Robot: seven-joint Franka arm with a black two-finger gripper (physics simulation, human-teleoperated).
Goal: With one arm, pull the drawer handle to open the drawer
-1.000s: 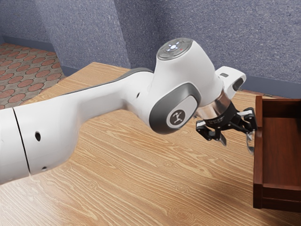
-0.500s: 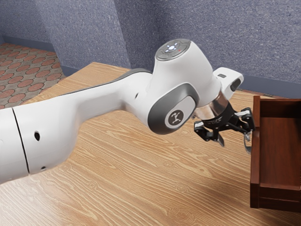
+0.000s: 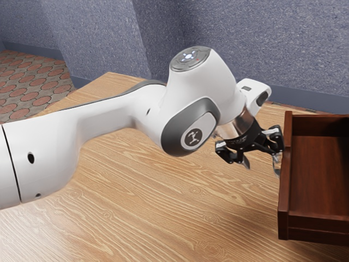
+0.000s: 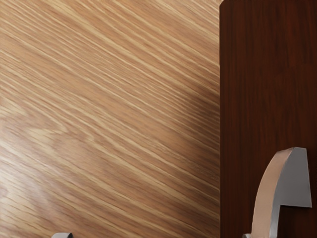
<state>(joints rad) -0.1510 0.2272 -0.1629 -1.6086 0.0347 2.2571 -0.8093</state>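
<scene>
A light, wood-grained surface stands in a room corner with speckled blue-grey walls, a dark blue baseboard along their foot, and a floor of reddish rounded tiles beyond its far edge.

1. Soft, even light fills the exterior view; the wooden table looks bright, without hard glare.
2. The white arm is lit from above, and its underside shades to grey.
3. The drawer front is dark on the side facing the arm.
4. In the wrist view a soft shadow darkens the table beside the drawer; the handle perhaps carries a dull sheen.
</scene>
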